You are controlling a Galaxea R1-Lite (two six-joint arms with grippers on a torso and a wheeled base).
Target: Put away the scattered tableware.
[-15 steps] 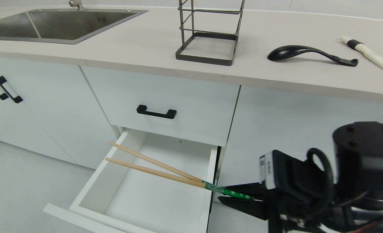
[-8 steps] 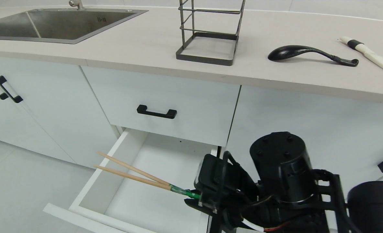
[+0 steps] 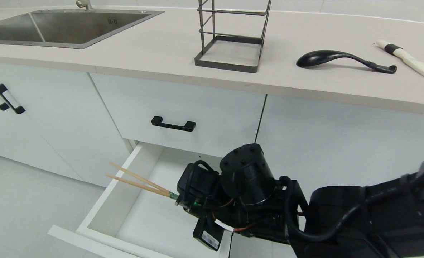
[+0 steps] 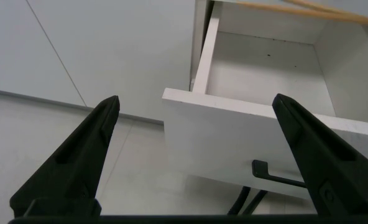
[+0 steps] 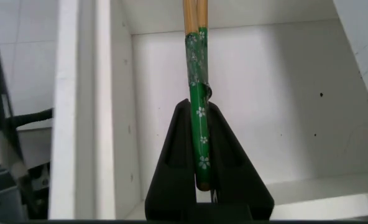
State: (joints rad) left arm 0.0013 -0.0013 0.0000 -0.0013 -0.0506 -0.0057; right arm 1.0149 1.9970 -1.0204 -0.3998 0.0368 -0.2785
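Note:
A pair of wooden chopsticks [image 3: 140, 180] with green flowered ends [image 5: 199, 106] is clamped in my right gripper [image 5: 199, 162], which is shut on them. In the head view the right gripper [image 3: 187, 202] hangs over the open white drawer [image 3: 94, 211], with the chopstick tips reaching across the drawer's left wall. On the counter lie a black spoon [image 3: 337, 59] and a white utensil with a black band [image 3: 410, 61]. My left gripper [image 4: 196, 102] is open with nothing in it, low in front of the drawer front [image 4: 234, 130].
A dark wire rack [image 3: 231, 43] stands mid-counter and a steel sink [image 3: 61, 25] sits at the far left. Above the open drawer is a shut drawer with a black handle [image 3: 173, 124]. Cabinet doors flank both sides. Grey floor tiles lie to the left.
My right arm has swung left over the open drawer, carrying the chopsticks with it. Their tips now reach past the drawer's left wall. The counter items have not moved.

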